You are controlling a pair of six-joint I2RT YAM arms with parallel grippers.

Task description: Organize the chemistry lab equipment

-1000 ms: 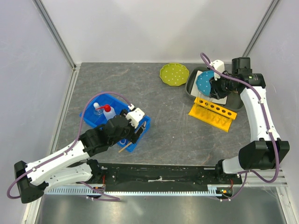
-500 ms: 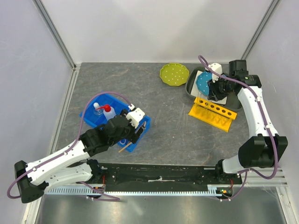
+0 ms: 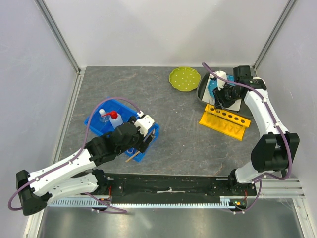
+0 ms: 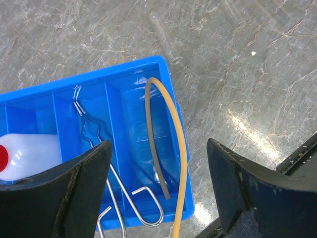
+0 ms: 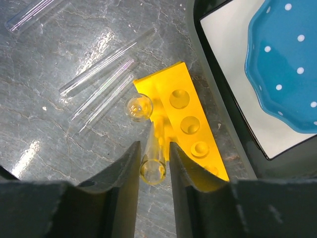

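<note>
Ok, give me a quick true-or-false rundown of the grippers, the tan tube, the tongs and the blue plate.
1. The left gripper is open and empty. True.
2. The tan rubber tube lies on the bare table. False: it lies in the end compartment of the blue tray, with one end sticking out over the rim.
3. The right gripper has a glass tube between its fingers, at the end of the yellow rack. True.
4. The blue dotted plate rests on the yellow rack. False: it sits in the grey tray beside the rack.
5. The wire tongs share the tan rubber tube's compartment. False: they lie in the next compartment.
</note>
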